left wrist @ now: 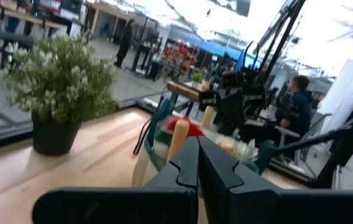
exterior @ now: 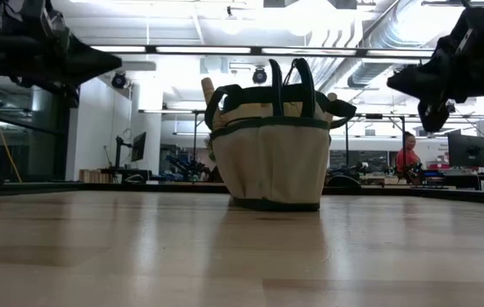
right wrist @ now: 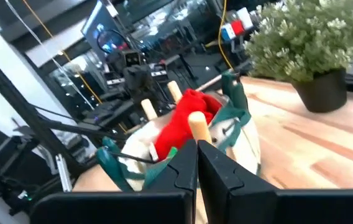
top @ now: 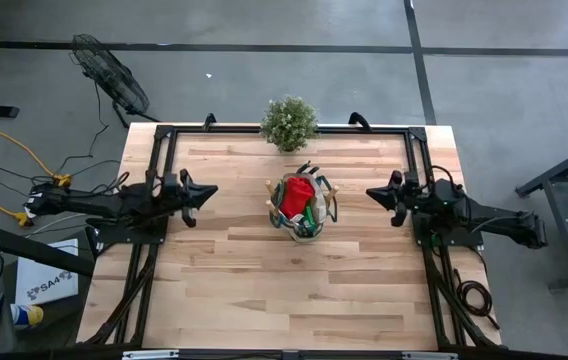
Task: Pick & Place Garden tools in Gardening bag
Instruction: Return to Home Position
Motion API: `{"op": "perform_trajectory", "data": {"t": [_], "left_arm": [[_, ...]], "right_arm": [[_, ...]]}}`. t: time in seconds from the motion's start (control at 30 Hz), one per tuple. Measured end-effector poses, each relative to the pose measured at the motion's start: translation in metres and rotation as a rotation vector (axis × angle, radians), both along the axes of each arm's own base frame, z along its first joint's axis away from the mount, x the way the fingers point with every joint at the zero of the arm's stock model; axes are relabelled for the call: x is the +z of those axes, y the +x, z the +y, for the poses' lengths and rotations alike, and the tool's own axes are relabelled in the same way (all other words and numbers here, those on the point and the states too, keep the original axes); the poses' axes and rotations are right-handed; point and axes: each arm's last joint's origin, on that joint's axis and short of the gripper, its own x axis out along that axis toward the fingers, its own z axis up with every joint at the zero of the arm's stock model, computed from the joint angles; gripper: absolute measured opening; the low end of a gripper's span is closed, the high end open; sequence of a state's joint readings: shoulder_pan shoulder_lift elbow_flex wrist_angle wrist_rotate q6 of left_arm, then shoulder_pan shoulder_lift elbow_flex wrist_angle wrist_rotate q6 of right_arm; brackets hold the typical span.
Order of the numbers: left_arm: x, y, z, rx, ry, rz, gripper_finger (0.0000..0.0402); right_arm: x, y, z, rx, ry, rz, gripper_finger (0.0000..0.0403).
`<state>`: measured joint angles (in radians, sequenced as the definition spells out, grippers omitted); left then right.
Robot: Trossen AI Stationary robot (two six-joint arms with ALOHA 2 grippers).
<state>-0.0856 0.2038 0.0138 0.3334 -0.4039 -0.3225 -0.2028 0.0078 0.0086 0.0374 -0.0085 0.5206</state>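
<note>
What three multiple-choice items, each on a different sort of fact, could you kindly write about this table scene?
1. Where is the potted plant?
A. At the table edge, apart from the gardening bag.
B. Inside the bag.
C. In a claw.

2. What colour is the glove bundle at the bag's top?
A. Blue.
B. Red.
C. Yellow.

3. How are the left claw and right claw?
A. Wide open.
B. Each shut on a trowel.
C. Shut and empty, one on either side of the bag.

Answers:
1 A, the high view shows the plant at the edge, clear of the bag.
2 B, red shows in the bag's mouth.
3 C, each wrist view shows its claw closed on nothing.
</note>
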Motion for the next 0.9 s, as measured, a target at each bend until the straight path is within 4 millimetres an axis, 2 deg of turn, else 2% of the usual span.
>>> {"op": "perform_trajectory", "data": {"t": [0.4, 0.63, 0.9], "left_arm": [[-0.010, 0.001, -0.002, -0.068, -0.056, 0.084, 0.0000], [-0.025, 0.001, -0.002, -0.062, -0.043, 0.262, 0.0000], [-0.026, 0.001, -0.002, -0.066, -0.042, 0.273, 0.0000]], "right_arm": [[-0.002, 0.001, 0.000, 0.018, 0.004, 0.018, 0.0003], [-0.002, 0.001, 0.000, 0.018, 0.003, 0.022, 0.0003], [-0.002, 0.001, 0.000, 0.019, 0.003, 0.024, 0.0003]]}}
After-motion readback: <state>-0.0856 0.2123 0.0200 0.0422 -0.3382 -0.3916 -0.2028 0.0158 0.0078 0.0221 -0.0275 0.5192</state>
